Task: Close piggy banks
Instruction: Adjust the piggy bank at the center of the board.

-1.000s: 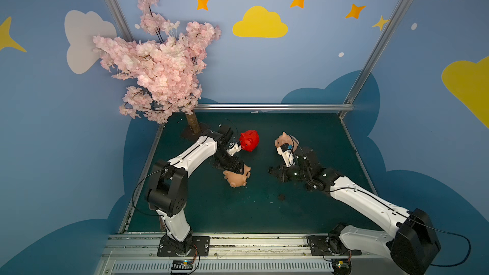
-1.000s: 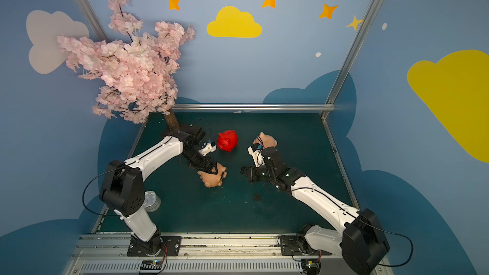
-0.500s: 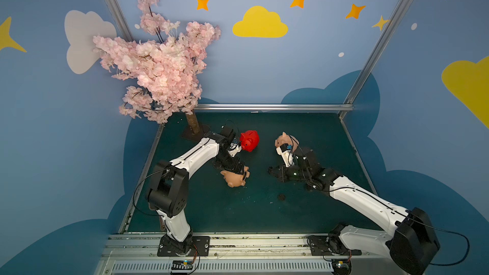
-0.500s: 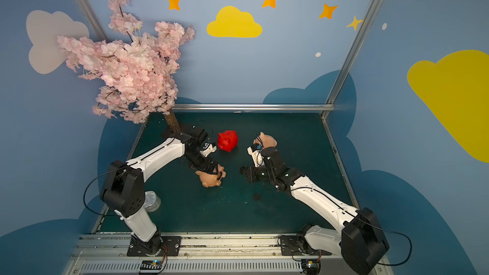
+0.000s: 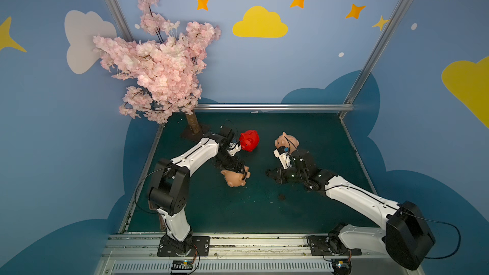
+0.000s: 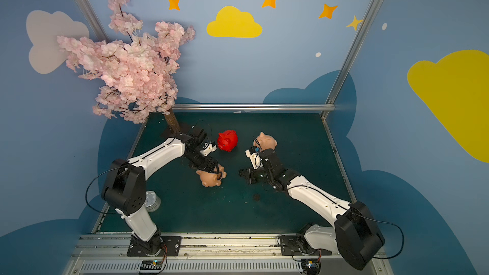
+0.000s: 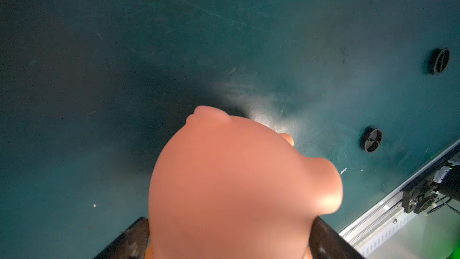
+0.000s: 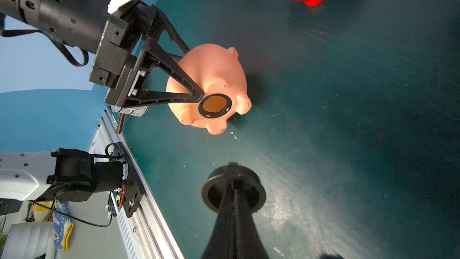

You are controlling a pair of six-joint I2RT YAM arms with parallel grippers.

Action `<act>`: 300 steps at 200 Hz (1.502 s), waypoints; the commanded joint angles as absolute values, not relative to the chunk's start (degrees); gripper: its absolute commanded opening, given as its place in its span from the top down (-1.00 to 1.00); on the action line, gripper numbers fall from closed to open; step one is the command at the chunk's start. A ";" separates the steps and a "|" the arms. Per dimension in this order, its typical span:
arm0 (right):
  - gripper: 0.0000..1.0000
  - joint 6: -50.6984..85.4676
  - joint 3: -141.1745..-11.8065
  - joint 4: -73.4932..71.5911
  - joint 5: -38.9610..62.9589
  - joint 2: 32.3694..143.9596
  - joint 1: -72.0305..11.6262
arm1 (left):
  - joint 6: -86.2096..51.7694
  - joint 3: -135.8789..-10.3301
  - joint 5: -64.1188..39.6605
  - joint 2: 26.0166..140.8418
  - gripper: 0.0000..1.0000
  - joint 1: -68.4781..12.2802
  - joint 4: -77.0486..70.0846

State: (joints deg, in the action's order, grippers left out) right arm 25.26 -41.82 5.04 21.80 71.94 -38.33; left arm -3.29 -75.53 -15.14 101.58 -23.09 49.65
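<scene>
I see my left gripper spread wide around a peach pig near the middle of the green mat. One finger presses beside its open belly hole and the other sits behind its back, so the pig is clamped, tipped on its side with the hole turned toward my right arm. My right gripper is pinched tight on a dark round plug, apart from that hole and pointed toward it. The red pig stands farther back, beside the left wrist. The second peach pig sits at the back, just behind the right wrist. A loose plug lies on the mat in front of the right gripper.
</scene>
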 commanded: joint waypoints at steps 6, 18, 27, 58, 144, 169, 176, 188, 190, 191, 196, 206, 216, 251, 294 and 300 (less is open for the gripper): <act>1.00 23.82 -41.18 2.02 22.56 71.98 -38.06 | -4.21 -73.51 -16.11 102.55 -0.99 -22.59 49.39; 1.00 23.72 -41.14 1.85 22.55 71.94 -38.06 | -4.20 -73.20 -16.38 102.23 -0.99 -22.36 49.18; 1.00 23.72 -41.15 1.54 22.74 71.98 -38.06 | -4.22 -73.13 -16.82 102.24 -0.99 -22.33 49.15; 1.00 23.79 -41.39 0.99 23.24 72.58 -38.06 | -4.31 -72.43 -18.52 101.80 -0.98 -21.58 48.40; 1.00 25.01 -40.39 -4.28 26.17 75.94 -38.78 | -5.45 -69.18 -23.03 100.49 -0.89 -20.92 44.83; 1.00 25.56 -40.96 -5.93 26.61 78.18 -39.17 | -5.92 -68.74 -23.33 100.04 -0.90 -20.92 44.27; 1.00 25.74 -40.79 -6.90 26.54 78.77 -39.36 | -6.04 -68.48 -23.55 99.98 -0.90 -20.92 44.13; 1.00 25.92 -40.28 -8.96 26.52 79.71 -39.63 | -6.31 -68.22 -23.77 100.01 -0.89 -20.92 43.88; 1.00 25.93 -40.20 -9.32 26.54 79.85 -39.70 | -6.32 -68.16 -23.87 100.02 -0.89 -20.92 43.86; 1.00 25.93 -40.14 -9.54 26.54 79.96 -39.71 | -6.33 -68.14 -23.89 100.02 -0.89 -20.92 43.86; 1.00 25.93 -39.95 -10.42 26.44 80.30 -39.80 | -6.41 -68.12 -23.96 100.09 -0.89 -20.84 43.79; 1.00 25.93 -39.73 -12.04 25.90 81.22 -40.20 | -6.55 -68.03 -24.15 100.10 -0.89 -20.83 43.69; 1.00 25.69 -39.73 -13.01 25.33 82.15 -40.53 | -6.79 -67.98 -24.17 100.25 -0.89 -20.83 43.60; 1.00 24.41 -38.87 -18.32 22.98 84.74 -41.96 | -7.18 -68.03 -24.34 100.37 -0.88 -20.82 43.64; 1.00 23.35 -34.70 -29.81 22.18 87.56 -42.45 | -7.15 -67.85 -24.26 100.53 -0.86 -20.68 43.86; 1.00 23.11 -34.16 -31.62 22.42 88.09 -42.54 | -7.21 -67.85 -24.28 100.49 -0.86 -20.66 43.88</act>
State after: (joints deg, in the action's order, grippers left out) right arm 24.62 -35.73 -22.33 23.07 86.46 -42.13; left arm -6.07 -69.89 -19.79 99.29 -20.23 42.15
